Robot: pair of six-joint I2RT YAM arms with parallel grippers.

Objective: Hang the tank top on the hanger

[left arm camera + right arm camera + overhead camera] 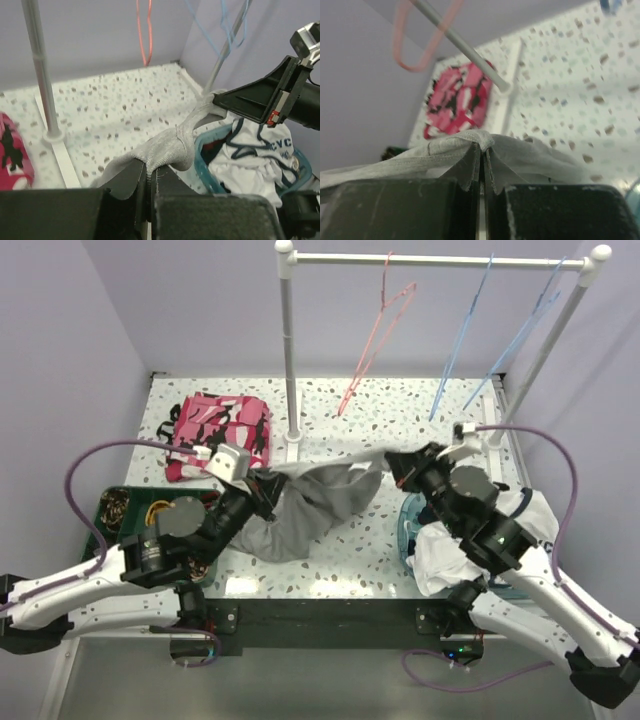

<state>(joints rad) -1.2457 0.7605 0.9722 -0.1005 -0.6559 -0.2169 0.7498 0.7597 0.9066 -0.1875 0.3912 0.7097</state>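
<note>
Grey fabric is pinched in both pincers: the left gripper [150, 175] and right gripper [483, 160] are each clamped tight on an edge of the tank top [310, 508], which stretches between them. The pink hanger [378, 330] hangs on the far rail [440, 259], well apart. Holding the opening taut and level should make it easier to carry over.

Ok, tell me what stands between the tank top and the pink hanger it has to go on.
Nothing visible does. The tank top is stretched between the left end effector and right end effector; only table lies between it and the pink hanger on the rail. The rack's white post stands just left of that path.
</note>
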